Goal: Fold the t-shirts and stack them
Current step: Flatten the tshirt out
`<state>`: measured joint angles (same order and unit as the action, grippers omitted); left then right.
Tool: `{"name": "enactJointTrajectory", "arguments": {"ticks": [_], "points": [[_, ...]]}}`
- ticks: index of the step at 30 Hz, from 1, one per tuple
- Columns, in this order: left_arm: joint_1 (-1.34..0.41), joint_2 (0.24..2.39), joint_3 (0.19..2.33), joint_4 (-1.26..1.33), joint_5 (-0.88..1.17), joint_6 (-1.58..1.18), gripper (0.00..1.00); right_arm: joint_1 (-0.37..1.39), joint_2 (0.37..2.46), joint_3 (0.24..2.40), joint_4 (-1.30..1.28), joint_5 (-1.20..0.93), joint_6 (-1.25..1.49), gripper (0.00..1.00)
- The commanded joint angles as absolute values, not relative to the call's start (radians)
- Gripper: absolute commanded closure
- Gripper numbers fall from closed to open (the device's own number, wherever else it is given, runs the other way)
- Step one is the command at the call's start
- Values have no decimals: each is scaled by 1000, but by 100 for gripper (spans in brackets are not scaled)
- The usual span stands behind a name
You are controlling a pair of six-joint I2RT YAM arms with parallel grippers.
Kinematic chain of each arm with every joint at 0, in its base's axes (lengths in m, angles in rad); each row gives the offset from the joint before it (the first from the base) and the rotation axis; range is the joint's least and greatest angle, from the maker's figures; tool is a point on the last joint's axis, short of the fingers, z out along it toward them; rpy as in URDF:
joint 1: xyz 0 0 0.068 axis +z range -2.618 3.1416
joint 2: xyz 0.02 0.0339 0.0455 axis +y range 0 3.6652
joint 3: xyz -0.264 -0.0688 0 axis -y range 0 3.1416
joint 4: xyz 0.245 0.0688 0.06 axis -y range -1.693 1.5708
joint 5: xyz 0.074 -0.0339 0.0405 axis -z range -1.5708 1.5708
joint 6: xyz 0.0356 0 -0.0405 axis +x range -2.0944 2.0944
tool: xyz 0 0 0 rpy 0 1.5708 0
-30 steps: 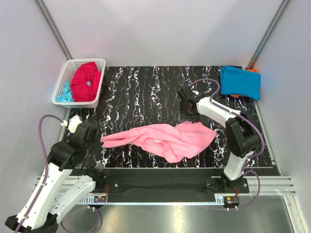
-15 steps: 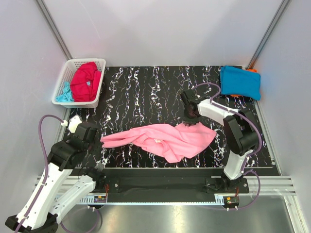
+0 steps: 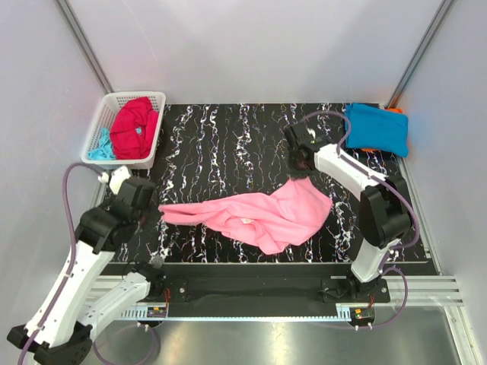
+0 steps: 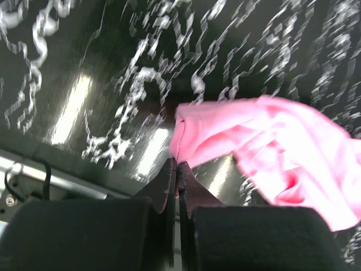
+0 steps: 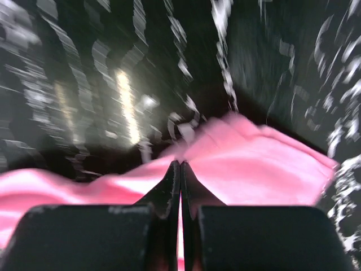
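A light pink t-shirt lies crumpled across the middle of the black marbled table. My left gripper is shut on its left tip. My right gripper is shut on its upper right edge, which rises off the table. A folded bright blue t-shirt rests on an orange one at the back right corner. A crimson red t-shirt and a pale aqua one lie in the basket.
The white lattice basket stands at the back left corner of the table. Metal frame posts rise at both back corners. The table's near edge runs just below the pink cloth.
My right gripper closed on the pink shirt's right edge and pulled it up and back. My left arm shifted slightly, still pinching the left tip.
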<state>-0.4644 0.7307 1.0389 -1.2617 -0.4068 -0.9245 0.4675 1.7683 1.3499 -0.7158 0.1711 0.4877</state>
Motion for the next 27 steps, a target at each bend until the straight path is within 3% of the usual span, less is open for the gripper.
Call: {"name": "enactJointTrajectory", "arguments": {"ticks": [1, 6, 10, 17, 20, 22, 23, 24, 27], "points": [[-465, 833, 1281, -1158, -492, -813, 100, 454, 1690, 1575, -765, 251, 407, 100], [-416, 1030, 1555, -1137, -529, -703, 100, 422, 1710, 1823, -870, 304, 330, 100], [-324, 1101, 1718, -1111, -515, -638, 100, 376, 1651, 1884, -907, 360, 284, 100], [-281, 1040, 1781, -1118, -595, -603, 100, 359, 1424, 1691, -940, 437, 377, 100], [-279, 982, 1720, -1124, -534, -621, 100, 359, 1306, 1481, -954, 365, 472, 100], [-279, 948, 1621, -1123, -480, -656, 100, 359, 1255, 1409, -962, 303, 518, 69], [-281, 921, 1585, -1118, -421, -664, 100, 359, 1208, 1379, -965, 296, 550, 42], [-279, 910, 1548, -1114, -394, -672, 100, 359, 1184, 1333, -966, 298, 563, 24], [-281, 864, 1369, -1062, -299, -692, 100, 360, 1128, 1293, -940, 325, 560, 8]]}}
